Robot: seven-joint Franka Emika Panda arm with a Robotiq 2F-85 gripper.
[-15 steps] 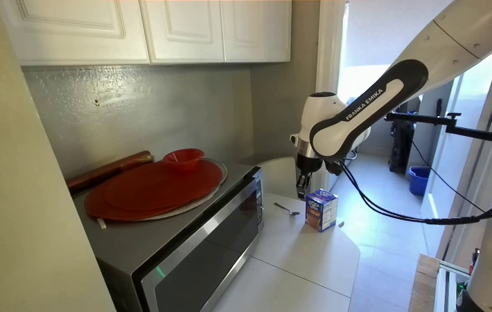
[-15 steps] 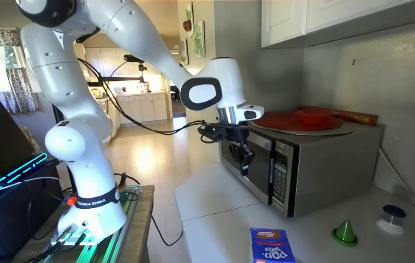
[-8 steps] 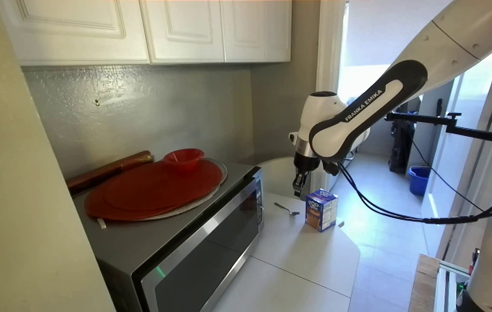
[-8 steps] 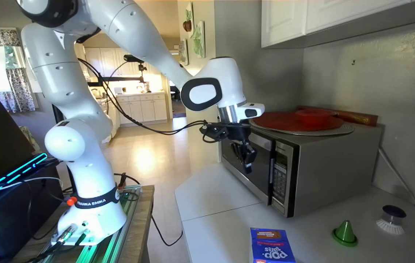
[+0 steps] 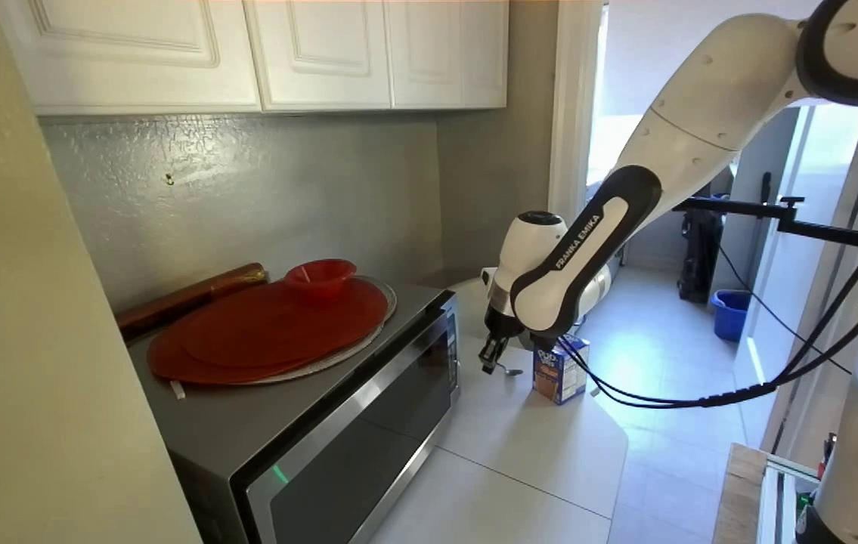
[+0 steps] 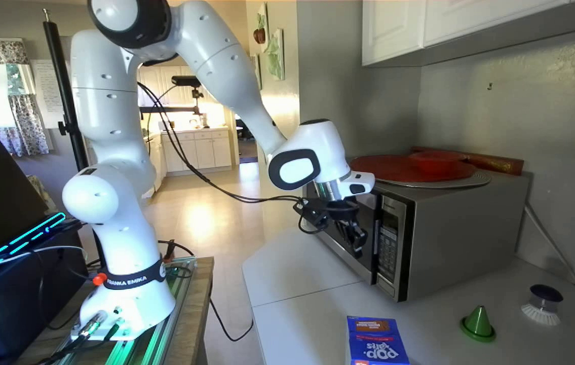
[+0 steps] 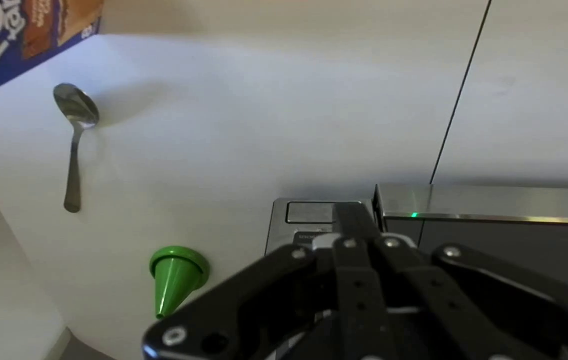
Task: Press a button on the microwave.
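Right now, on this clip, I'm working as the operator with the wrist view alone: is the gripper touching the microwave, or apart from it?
Observer: Apart. In an exterior view, a strip of counter shows between the gripper and the microwave.
Operator: It hides most of the buttons from me. Can you see them?
Observer: Yes, the keypad shows unblocked in an exterior view, though its labels are too small to read.
Operator: Is anything standing near the green cone that I'm missing?
Observer: Yes, a brush, bristles down, beside the cone but not touching it.
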